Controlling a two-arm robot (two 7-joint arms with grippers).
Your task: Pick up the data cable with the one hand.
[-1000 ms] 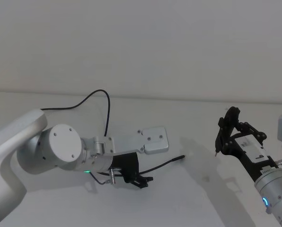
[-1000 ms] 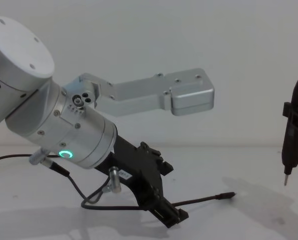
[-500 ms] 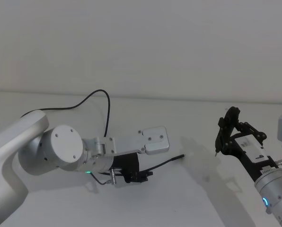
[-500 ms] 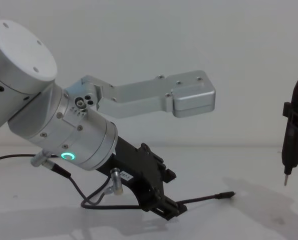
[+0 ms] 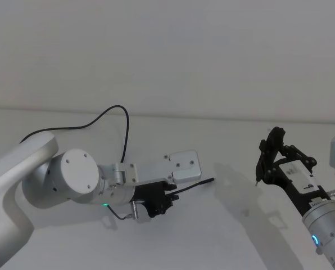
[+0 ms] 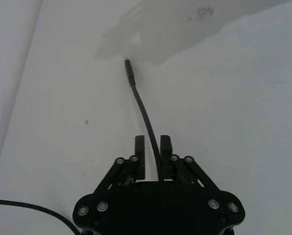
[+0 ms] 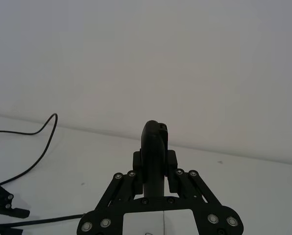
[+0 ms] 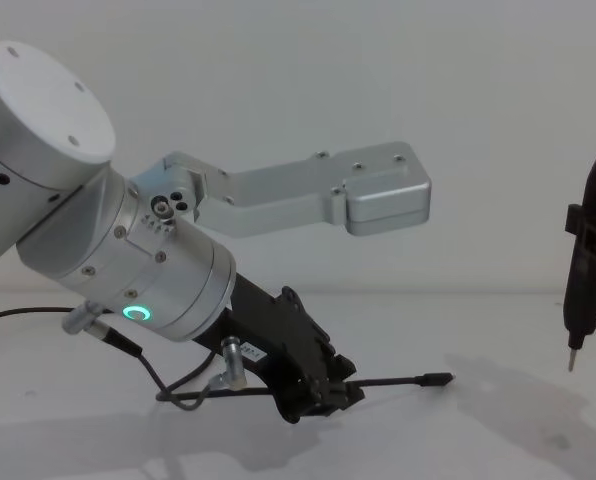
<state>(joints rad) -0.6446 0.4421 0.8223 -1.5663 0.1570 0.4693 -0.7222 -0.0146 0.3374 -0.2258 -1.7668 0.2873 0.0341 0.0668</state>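
- The white desk (image 5: 240,236) is the biggest thing here, and both arms reach over it.
- The big silver left arm (image 5: 72,180) leans low across the desk, with a green ring light glowing on it.
- The left gripper (image 5: 168,198) is black and blocky. Its two fingers (image 6: 139,147) have closed in on the data cable (image 5: 190,187), which runs right between them (there is only a thin gap left on each side).
- The right gripper (image 5: 277,169) waits well off to the right, above the desk. It is clamped on a slim black tool (image 7: 154,134) with a thin metal tip.
- The data cable sticks out past the left gripper, nearly flat, toward the middle of the desk.
- Its small plug (image 8: 438,378) is at the far end.
- Half a second ago the left gripper's fingers were wide open. Now they have closed in, and the plug sits a bit higher and closer to the gripper.
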